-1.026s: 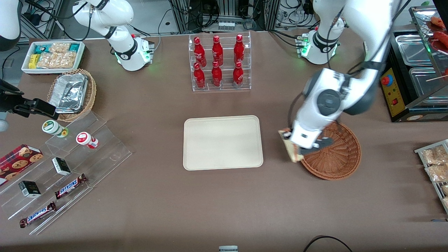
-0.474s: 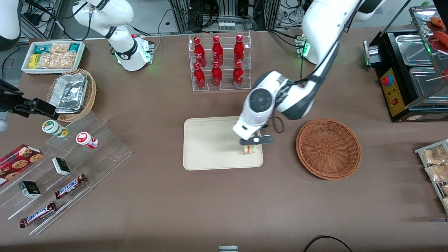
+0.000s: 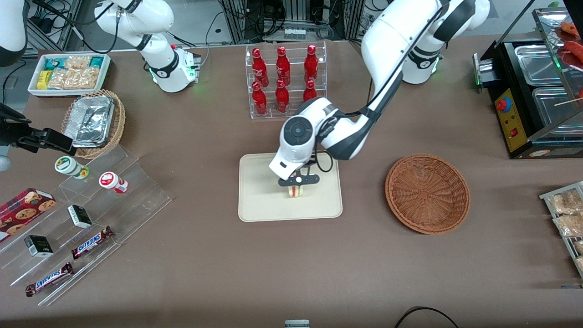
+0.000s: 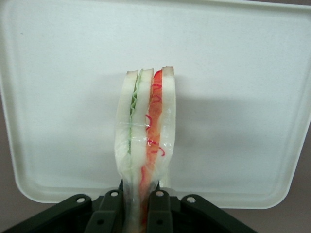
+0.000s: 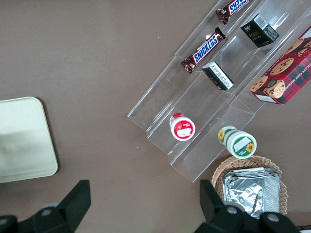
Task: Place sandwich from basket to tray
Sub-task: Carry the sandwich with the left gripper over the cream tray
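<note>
My left gripper (image 3: pixel 297 181) hangs over the middle of the cream tray (image 3: pixel 259 200), shut on the sandwich (image 3: pixel 295 191). In the left wrist view the black fingers (image 4: pixel 160 213) pinch the wedge's wrapped end, and the sandwich (image 4: pixel 146 131) stands out from them with its green and red layers showing above the tray (image 4: pixel 243 73). The reddish-brown wicker basket (image 3: pixel 427 193) sits beside the tray, toward the working arm's end of the table, with nothing in it.
A clear rack of red bottles (image 3: pixel 284 82) stands farther from the front camera than the tray. Clear stepped shelves with snack bars and cups (image 3: pixel 91 218), a tan wicker basket of foil containers (image 3: pixel 93 122) and a white bin of packets (image 3: pixel 68 73) lie toward the parked arm's end.
The gripper carried the sandwich out of the basket and across over the tray. In the last half second it went from the tray's edge nearest the basket to its middle.
</note>
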Robot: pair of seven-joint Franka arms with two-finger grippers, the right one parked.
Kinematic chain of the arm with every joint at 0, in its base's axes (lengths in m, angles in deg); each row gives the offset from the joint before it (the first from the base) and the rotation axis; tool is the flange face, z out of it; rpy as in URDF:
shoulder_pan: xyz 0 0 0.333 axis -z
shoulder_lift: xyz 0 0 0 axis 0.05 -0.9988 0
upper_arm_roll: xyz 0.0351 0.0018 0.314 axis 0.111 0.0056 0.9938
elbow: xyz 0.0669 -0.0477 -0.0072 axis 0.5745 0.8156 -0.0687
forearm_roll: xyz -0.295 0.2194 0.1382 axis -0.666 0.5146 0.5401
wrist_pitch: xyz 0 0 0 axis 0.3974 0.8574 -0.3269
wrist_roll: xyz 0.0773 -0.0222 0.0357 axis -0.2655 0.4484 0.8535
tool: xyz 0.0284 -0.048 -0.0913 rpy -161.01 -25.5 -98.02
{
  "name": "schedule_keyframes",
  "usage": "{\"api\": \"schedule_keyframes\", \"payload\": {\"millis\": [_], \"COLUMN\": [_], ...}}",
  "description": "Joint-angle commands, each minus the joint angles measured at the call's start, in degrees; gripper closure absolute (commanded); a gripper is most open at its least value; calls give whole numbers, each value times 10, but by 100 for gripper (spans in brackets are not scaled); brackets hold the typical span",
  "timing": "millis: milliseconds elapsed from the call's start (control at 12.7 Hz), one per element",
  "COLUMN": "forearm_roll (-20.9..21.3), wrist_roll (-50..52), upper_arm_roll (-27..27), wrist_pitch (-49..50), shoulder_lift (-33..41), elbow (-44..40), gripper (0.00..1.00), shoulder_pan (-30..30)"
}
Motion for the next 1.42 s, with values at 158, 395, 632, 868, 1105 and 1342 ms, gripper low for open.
{"api": "schedule_keyframes", "payload": {"millis": [158, 395, 632, 868, 1105, 1342], "forearm_roll": [43, 44, 45, 45, 45, 44], "wrist_roll": [46, 50, 52, 65, 65, 68], "upper_arm_roll": [10, 10, 10, 10, 10, 9], "wrist_pitch": [23, 23, 21, 21, 22, 41], "shoulder_lift": [-54, -59, -65, -70, -66, -50], "elbow": [-72, -77, -79, -84, -85, -105], "gripper": [100, 100, 100, 7, 0, 0], "shoulder_pan": [26, 26, 25, 26, 25, 21]}}
